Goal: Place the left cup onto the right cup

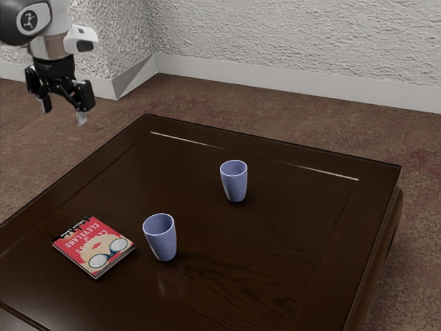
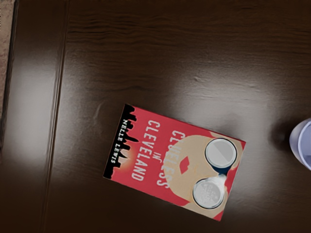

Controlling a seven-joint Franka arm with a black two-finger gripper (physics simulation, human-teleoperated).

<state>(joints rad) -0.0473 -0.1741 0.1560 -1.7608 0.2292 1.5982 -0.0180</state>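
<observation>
Lavender left cup [image 1: 160, 236] sat well below the wide, empty pincer [image 1: 64, 112]; a skewed descent risked clipping the nearby book [image 1: 93, 245].

Dark grey rounded wrist housing [image 1: 26, 22] at the arm's end, glossy, with soft highlights on its curve; on it a white round disc marking [image 1: 32, 18] carrying a small black figure; below the housing a polished silver cylindrical collar [image 1: 49, 45], banded light and dark; on the collar's side a small white box-shaped module [image 1: 81, 38] with a dark front face; beneath the collar a matt black block-shaped hand body [image 1: 56, 67], angular in outline; under this the black two-finger gripper [image 1: 64, 110], its fingers [image 1: 46, 102] short, blocky and matt black; one finger ends in a pale grey tip [image 1: 82, 119].
</observation>
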